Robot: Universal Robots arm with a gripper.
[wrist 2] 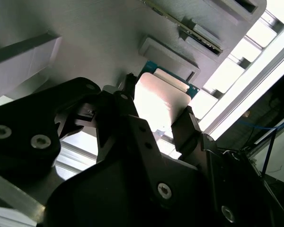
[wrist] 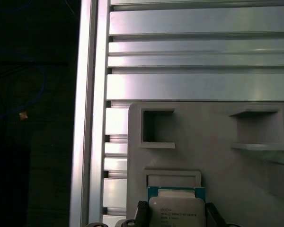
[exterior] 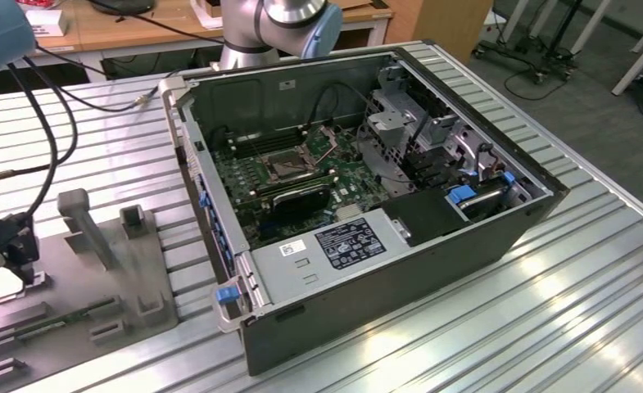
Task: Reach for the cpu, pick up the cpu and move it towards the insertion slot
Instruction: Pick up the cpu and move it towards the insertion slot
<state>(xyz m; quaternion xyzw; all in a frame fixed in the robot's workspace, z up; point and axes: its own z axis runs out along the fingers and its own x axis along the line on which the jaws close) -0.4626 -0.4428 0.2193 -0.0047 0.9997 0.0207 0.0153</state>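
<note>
- In the exterior view you see an open black metal computer case (exterior: 409, 278) lying on the ribbed aluminium worktop (exterior: 540, 327), its green circuit board facing up.
- The insertion slot (exterior: 286, 169), a square socket with a dark centre and a shiny metal frame, sits on that board at about 10 o'clock from the case's middle.
- At 8 o'clock from the case, just beside it, you have a flat grey plastic tray (exterior: 114, 278) with upright posts. A long thin green memory stick (exterior: 65, 321) lies in it.
- The grey robot arm (exterior: 283, 16) rises behind the case at 12 o'clock.
- In the second wrist view, the black two-fingered claw (wrist 2: 157, 101) is clenched on the cpu (wrist 2: 163, 109), a small flat square chip with a silvery-white metal top and a thin blue-green rim.
- One of its fingers (wrist 2: 191, 127) presses on each of two opposite edges of the chip.
- The chip is close over the grey tray, well apart from the slot. You cannot tell whether it rests on the tray or hangs just above it.
- In the first wrist view you see the same grip: dark fingertips on either side of the chip, which is right next to a shallow raised frame on the tray.
- Beyond that frame are two rectangular recesses (wrist: 157, 127) side by side, then the bright worktop ribs.
</note>
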